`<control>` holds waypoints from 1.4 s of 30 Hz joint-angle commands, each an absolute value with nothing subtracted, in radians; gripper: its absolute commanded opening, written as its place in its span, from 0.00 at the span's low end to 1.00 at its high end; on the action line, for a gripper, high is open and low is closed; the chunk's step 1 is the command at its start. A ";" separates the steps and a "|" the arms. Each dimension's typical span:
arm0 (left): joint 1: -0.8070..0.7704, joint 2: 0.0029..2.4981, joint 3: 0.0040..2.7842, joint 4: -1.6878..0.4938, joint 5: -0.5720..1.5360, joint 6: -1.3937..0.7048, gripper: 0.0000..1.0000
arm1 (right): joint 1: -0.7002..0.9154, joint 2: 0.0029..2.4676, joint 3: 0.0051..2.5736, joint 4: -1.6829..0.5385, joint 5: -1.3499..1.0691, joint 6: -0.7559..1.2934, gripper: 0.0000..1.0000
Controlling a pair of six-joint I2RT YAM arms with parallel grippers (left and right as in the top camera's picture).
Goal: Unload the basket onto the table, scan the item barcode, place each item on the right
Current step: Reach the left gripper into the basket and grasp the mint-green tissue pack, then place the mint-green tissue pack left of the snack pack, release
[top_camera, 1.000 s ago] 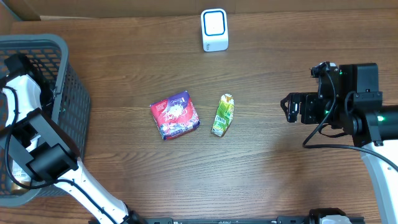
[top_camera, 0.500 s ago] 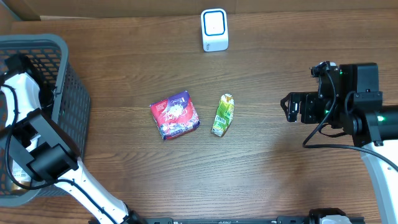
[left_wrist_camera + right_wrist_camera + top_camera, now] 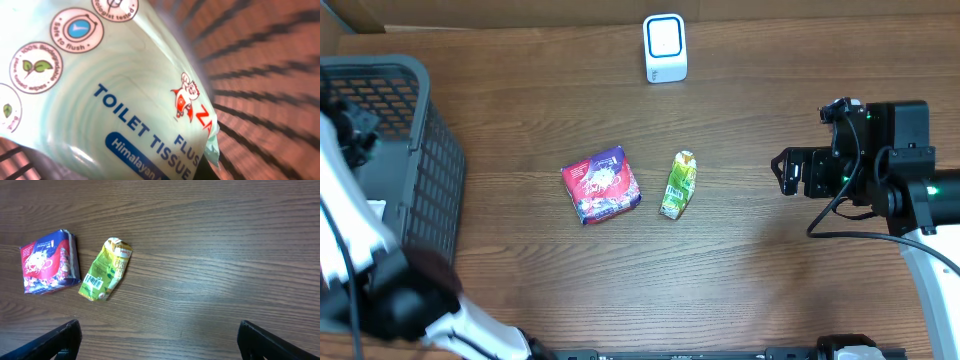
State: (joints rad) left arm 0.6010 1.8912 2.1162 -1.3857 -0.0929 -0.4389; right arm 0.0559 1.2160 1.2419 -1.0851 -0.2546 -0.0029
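Left gripper closed above the basket (image 3: 432,150)
Toilet tissue pack (image 3: 100,100) fills its view; right gripper (image 3: 159,339) wide apart, far right of basket.

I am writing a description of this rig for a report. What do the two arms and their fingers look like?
The right arm has a white curved link and a black boxy wrist part with small green lights and looping black cables. Its fingers are black and flat. The left arm also has white links with a black joint; it is blurred, so no markings are readable.
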 commanded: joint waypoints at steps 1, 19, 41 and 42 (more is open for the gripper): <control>0.548 1.674 2.154 -1.427 -0.032 -0.359 0.04 | 0.062 1.214 1.262 -1.079 -0.249 -0.001 1.00; -0.148 1.539 1.855 -1.493 -0.020 -0.171 0.04 | 0.062 1.214 1.262 -1.056 -0.249 -0.001 1.00; -0.147 1.876 1.233 -1.122 -0.282 -0.459 0.04 | 0.062 1.214 1.262 -1.057 -0.249 -0.001 1.00; -0.152 1.879 1.216 -1.087 -0.241 -0.418 0.04 | 0.062 1.214 1.262 -1.057 -0.249 -0.001 1.00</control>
